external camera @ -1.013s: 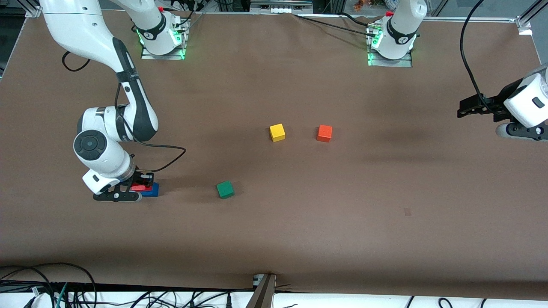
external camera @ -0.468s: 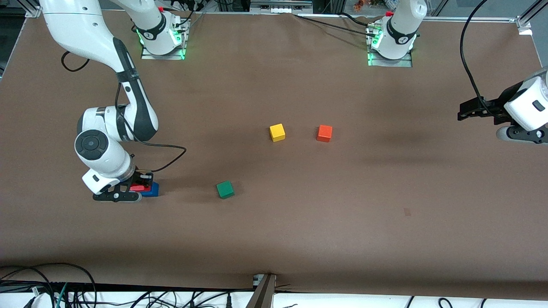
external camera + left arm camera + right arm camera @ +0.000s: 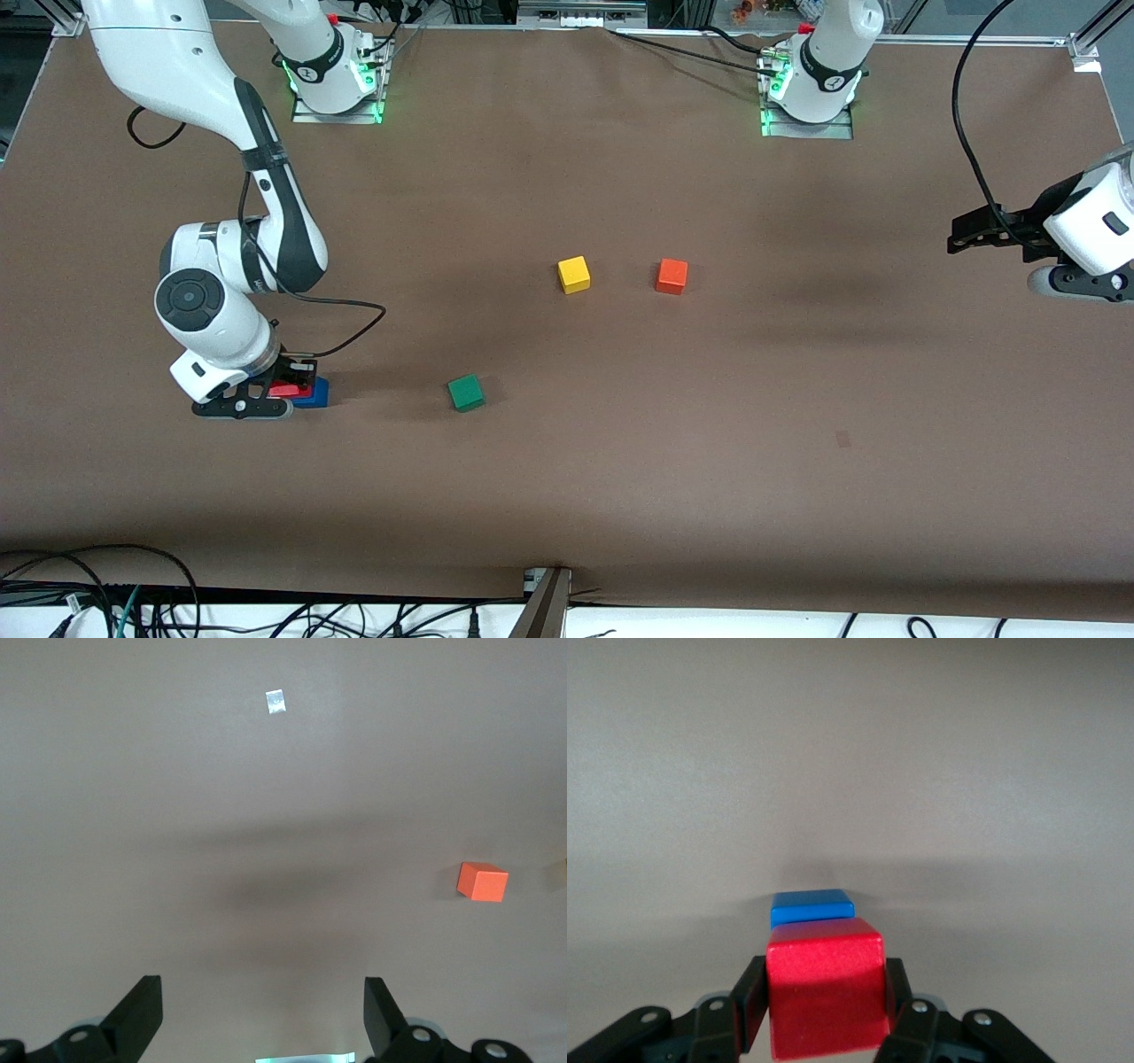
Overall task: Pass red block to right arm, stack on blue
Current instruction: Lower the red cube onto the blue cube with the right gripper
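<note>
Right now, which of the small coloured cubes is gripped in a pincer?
The small bright red cube, clamped in the right pincer over the blue cube. The green, yellow and orange cubes lie free on the table.

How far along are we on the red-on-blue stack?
The left gripper waits open and empty at its end of the table. In hand: the right gripper is shut on the red block, over the blue cube. Left: seat, release, retreat.

**Arm poses right now**

The right gripper (image 3: 288, 387) is kept low, clamped on the red block (image 3: 826, 998) just above the blue cube (image 3: 812, 907). The left gripper (image 3: 961, 233) is parked wide apart, well away from that blue cube.
</note>
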### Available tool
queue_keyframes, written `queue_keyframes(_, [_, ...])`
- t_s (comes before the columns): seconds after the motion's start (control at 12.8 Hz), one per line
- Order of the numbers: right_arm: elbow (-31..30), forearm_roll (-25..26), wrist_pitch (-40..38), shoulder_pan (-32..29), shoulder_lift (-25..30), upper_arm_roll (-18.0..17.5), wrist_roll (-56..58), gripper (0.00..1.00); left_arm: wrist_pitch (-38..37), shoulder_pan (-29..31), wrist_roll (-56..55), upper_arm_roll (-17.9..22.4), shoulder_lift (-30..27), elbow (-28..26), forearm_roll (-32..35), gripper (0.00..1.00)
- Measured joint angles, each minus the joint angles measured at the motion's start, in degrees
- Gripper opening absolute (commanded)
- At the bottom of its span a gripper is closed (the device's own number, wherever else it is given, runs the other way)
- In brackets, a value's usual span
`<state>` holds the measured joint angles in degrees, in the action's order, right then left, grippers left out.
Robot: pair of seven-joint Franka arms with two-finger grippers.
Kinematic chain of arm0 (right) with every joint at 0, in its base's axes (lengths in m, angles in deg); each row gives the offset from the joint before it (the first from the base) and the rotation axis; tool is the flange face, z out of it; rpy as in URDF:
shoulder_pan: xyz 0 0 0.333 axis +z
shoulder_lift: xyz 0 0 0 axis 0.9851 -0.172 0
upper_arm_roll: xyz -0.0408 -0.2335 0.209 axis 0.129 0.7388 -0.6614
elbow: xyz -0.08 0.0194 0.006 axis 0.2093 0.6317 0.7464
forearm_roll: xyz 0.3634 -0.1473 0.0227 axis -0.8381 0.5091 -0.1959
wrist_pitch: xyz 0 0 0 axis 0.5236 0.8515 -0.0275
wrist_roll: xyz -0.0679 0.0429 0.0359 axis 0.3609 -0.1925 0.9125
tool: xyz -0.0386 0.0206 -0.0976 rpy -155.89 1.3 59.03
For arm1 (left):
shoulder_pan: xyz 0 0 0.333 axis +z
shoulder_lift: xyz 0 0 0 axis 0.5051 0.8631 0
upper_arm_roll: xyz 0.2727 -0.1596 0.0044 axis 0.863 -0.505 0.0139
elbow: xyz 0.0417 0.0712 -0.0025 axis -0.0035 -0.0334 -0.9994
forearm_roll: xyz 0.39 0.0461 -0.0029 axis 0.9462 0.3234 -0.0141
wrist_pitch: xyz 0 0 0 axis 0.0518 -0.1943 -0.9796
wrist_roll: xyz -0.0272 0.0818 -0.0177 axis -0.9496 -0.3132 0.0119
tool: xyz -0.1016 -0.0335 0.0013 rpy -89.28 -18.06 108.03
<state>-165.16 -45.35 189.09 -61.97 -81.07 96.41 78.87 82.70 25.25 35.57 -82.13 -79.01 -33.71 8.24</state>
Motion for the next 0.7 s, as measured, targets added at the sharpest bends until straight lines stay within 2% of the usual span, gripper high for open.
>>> queue_keyframes(0.7, [0.0, 0.0, 1.5, 0.0, -0.8, 0.0, -0.2, 0.0, 0.0, 0.0, 0.0, 0.0, 0.1, 0.2, 0.0, 1.0])
